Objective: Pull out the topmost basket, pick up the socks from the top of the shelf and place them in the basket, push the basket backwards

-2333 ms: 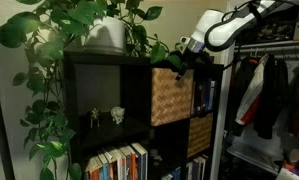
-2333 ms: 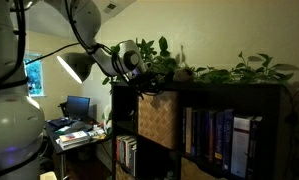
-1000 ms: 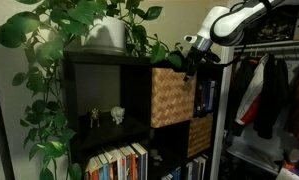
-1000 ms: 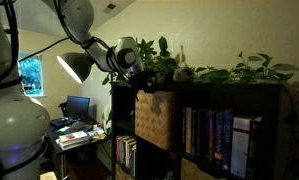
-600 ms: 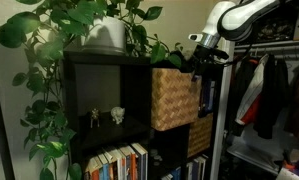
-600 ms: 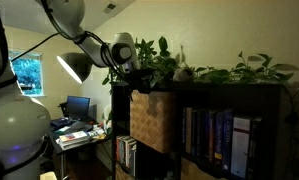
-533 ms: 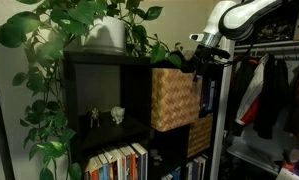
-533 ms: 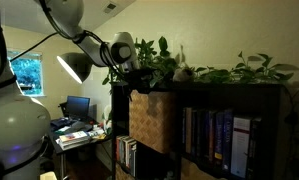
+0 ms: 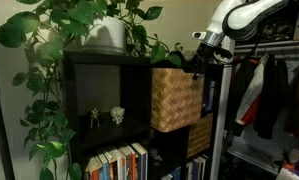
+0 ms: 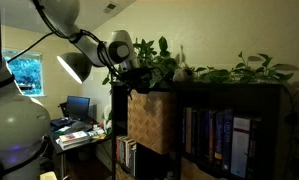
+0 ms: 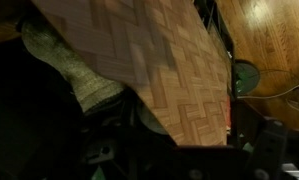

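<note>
Landmark is the tall black cube shelving unit (image 9: 68, 110). The tan woven wicker cube basket (image 9: 173, 98) is in the shelf's top row and sticks well out of the compartment front in both exterior views. At the basket's upper front edge, just off the shelf front, is the robot's gripper (image 9: 201, 66). Its jaws are spread wide, and we see nothing held. We judge the pull-out about done. Next comes the socks: lift clear of the rim and go up over the shelf top. A small grey lump (image 10: 184, 72) among the trailing green leaves (image 10: 229, 72) up there may be the socks; we cannot tell. The reach has to thread through that foliage.
</note>
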Robot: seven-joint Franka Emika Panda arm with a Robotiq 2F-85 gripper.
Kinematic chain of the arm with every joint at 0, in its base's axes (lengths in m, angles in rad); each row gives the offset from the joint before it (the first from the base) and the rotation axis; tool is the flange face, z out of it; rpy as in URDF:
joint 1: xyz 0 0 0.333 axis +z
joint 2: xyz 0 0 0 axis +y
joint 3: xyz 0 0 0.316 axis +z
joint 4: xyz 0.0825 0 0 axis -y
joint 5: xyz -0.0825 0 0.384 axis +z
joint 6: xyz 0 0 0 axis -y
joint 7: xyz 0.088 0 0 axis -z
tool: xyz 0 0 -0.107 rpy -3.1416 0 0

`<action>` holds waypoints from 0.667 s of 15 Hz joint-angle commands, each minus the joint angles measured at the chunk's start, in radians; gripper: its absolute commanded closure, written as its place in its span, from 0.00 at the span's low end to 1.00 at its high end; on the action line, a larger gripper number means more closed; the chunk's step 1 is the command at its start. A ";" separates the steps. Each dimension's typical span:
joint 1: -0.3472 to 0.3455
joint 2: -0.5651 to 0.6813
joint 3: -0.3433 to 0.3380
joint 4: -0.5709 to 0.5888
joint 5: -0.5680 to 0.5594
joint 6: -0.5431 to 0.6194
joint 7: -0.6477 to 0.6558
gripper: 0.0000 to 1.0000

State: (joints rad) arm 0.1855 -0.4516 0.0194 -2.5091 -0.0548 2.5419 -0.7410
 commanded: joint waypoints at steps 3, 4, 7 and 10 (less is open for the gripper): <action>-0.054 -0.015 0.039 0.019 -0.088 0.057 0.224 0.00; -0.065 -0.015 0.046 0.028 -0.114 0.050 0.267 0.00; -0.107 -0.020 0.071 0.072 -0.197 0.021 0.395 0.00; -0.146 -0.013 0.083 0.116 -0.252 0.026 0.487 0.00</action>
State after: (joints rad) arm 0.0861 -0.4523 0.0769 -2.4292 -0.2536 2.5892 -0.3473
